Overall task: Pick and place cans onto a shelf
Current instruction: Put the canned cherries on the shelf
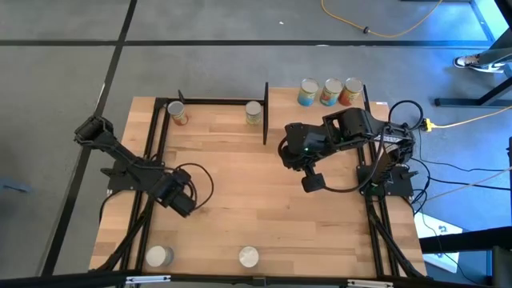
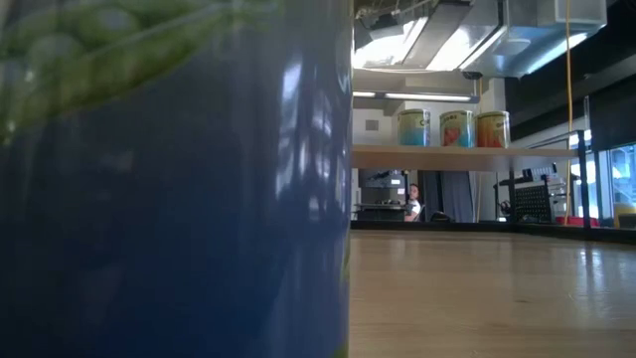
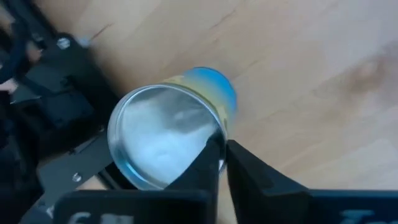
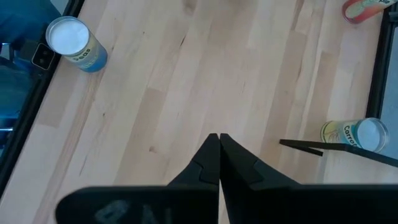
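Dark fingers of the right gripper (image 4: 219,140) are pressed together with nothing between them; in the high view this gripper (image 1: 313,181) hangs over bare wood right of centre. The left gripper (image 1: 183,206) sits in the lower left of the high view, and its wrist view shows its fingers (image 3: 214,163) pressed together as well, their tips just over the silvery rim of a blue-labelled can (image 3: 168,138) standing on the table beside the black frame.

Outward from there, the high view shows two cans along the bottom edge of the tabletop (image 1: 240,200): one at lower left (image 1: 159,256) and one near bottom centre (image 1: 249,257). In the upper left stand an orange-labelled can (image 1: 178,114) and a yellowish can (image 1: 254,113), beside a thin black upright. On the shelf (image 1: 376,108) at upper right, three cans (image 1: 329,92) stand in a row, touching or nearly so.

In the low view a blue-and-green can (image 2: 169,179) fills the left half, and the same three cans (image 2: 455,128) stand on the shelf (image 2: 447,157) at upper right.
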You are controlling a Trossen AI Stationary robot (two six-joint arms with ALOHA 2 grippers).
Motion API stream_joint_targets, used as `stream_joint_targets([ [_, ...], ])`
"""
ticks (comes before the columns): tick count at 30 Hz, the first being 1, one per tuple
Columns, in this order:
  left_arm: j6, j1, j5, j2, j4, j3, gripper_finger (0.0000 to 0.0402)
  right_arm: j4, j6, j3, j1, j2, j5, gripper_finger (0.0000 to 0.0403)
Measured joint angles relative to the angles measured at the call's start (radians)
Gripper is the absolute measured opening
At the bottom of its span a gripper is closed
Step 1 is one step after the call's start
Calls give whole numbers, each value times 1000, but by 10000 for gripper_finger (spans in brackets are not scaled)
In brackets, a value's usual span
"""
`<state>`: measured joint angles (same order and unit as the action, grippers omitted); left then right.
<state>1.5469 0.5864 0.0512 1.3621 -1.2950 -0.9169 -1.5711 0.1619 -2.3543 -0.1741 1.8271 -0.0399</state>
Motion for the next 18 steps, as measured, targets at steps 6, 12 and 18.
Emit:
stream_joint_targets([
  [6,-77,-10,5,8,-11,-26,2,0,1,0,0,0,0,5],
  [12,-192,-47,85,12,-55,-145,1,0,17,0,0,0,0,5],
  [18,-333,-130,121,11,-72,-234,1,0,44,0,0,0,-1,5],
])
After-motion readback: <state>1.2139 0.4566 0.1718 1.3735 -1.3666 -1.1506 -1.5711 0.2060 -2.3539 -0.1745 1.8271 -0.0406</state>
